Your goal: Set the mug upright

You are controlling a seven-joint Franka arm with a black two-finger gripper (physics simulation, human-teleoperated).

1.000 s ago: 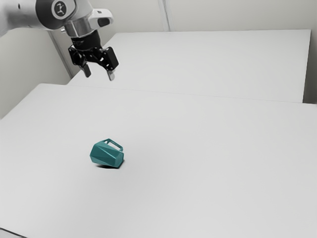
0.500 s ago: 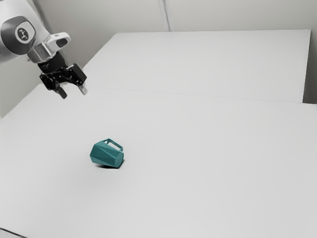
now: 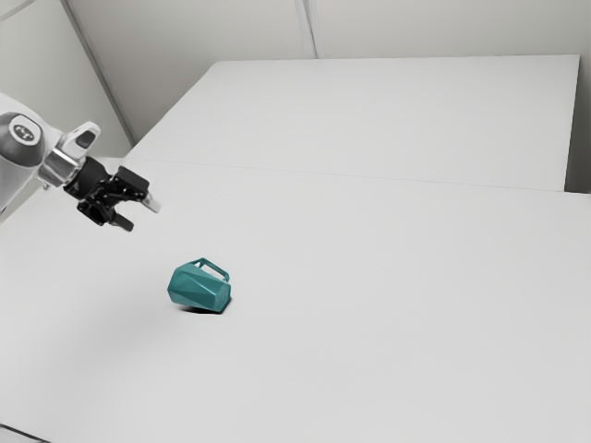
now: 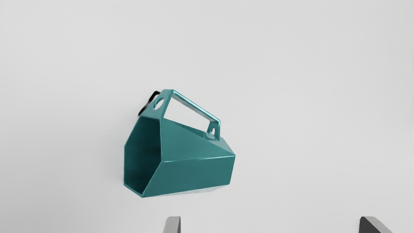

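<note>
My gripper hangs over the table in the exterior view, up and to the exterior view's left of the mug, tilted toward it and not touching it. The teal faceted mug lies on its side. In the wrist view the mug shows its dark opening and its handle, which stands out from the upper side of the body. The gripper is open there, its two fingertips wide apart with nothing between them.
The mug rests on a broad white table. Beyond its far edge lies another white surface, with pale walls behind. A thin dark line crosses the exterior view's lower left corner.
The gripper has moved toward the exterior view's left and downward, and its fingers have swung to point more toward the exterior view's right. The mug has stayed where it was.
</note>
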